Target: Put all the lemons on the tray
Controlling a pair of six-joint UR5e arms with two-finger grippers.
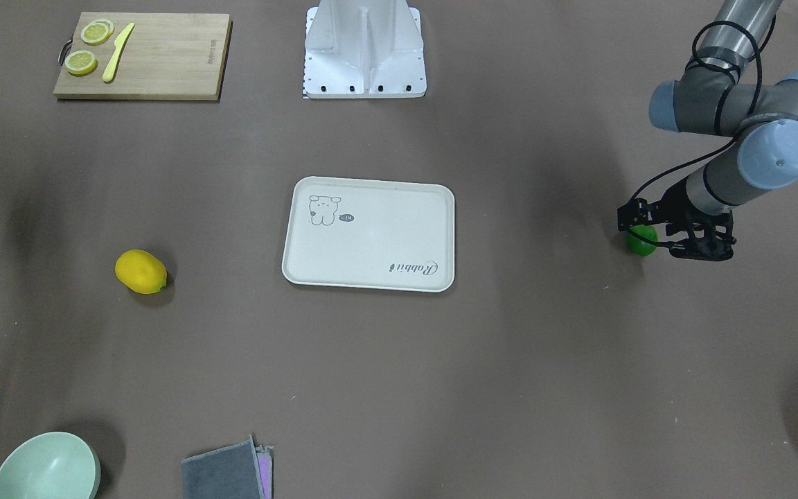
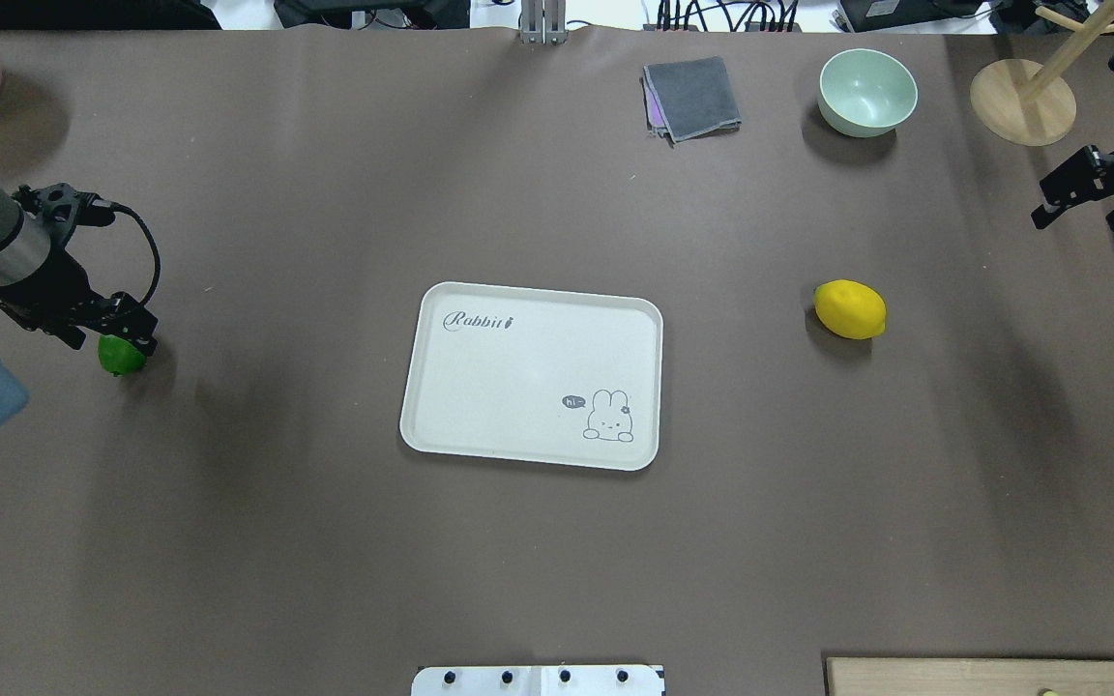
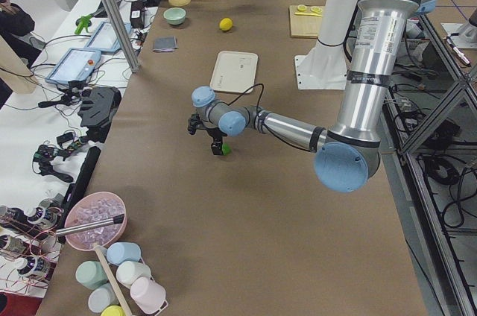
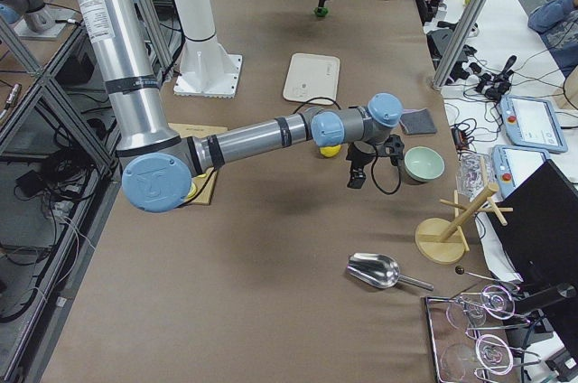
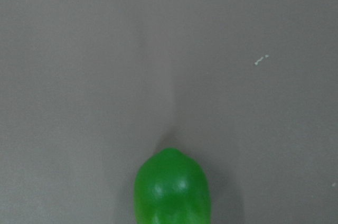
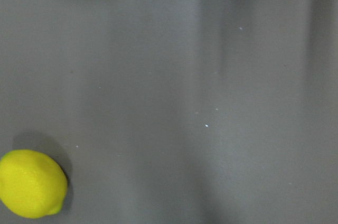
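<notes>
So the left gripper (image 2: pixel 120 332) is just above the green lemon (image 2: pixel 120 357) at the far left of the overhead frame, about mid-height. Its black fingers sit right at the fruit, but they're open, not clamped on it. The left wrist cam only shows the lemon's glossy top poking up at the bottom centre, with brown table all around it. Moving out from there, the cream tray (image 2: pixel 441 425) sits dead centre of the overhead shot with nothing on it, well apart from that lemon. It has "Rabbit" script in its upper left corner and a little bunny drawing in the lower right. The yellow lemon (image 2: pixel 850 309) lies on the table right of the tray, also well clear of it. The right gripper (image 2: pixel 1079 218) hangs at the upper right edge with its two prongs looking spread apart and nothing between them, up and to the right of the yellow lemon. Along the top of the overhead frame there's a folded grey cloth (image 2: pixel 692 97) and a pale green bowl (image 2: pixel 867 90). In the front-facing view, a wooden cutting board (image 1: pixel 163 55) at the upper left carries lemon slices (image 1: pixel 81 62) and a yellow knife (image 1: pixel 118 52).
</notes>
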